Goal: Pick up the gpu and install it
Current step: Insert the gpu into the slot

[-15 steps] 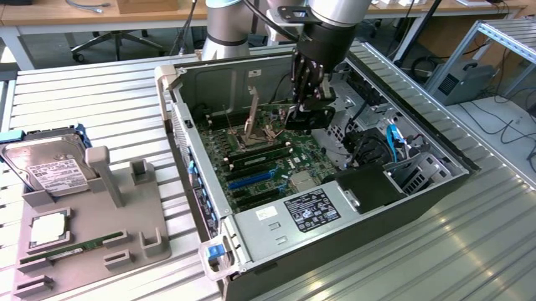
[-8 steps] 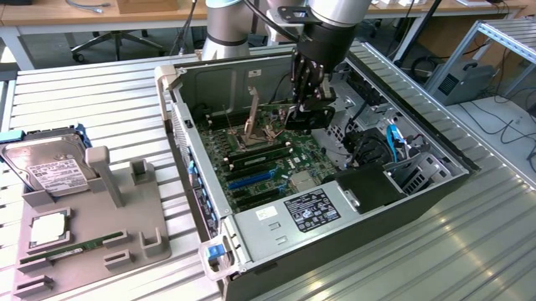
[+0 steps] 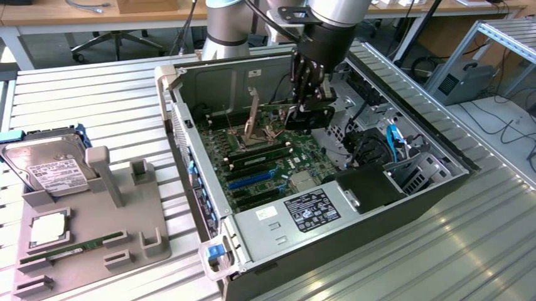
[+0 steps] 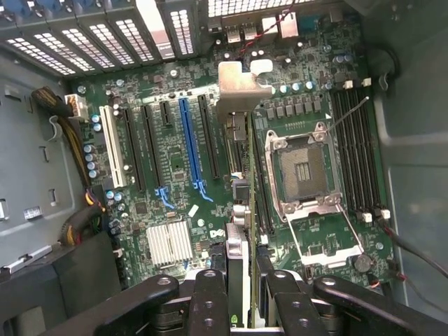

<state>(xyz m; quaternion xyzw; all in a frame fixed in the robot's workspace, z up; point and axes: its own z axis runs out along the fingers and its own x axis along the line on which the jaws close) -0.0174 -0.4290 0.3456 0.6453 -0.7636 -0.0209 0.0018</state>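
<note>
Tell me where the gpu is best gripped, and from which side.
Probably its top edge, from above, pinching the two flat faces, as the gripper does now. The gpu hangs edge-down over the motherboard, so its connector edge and silver bracket are free.

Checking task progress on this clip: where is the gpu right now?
The gpu is clamped edge-on in the gripper, held above the motherboard inside the open PC case; in the wrist view it hangs between the blue slot and the CPU socket.
</note>
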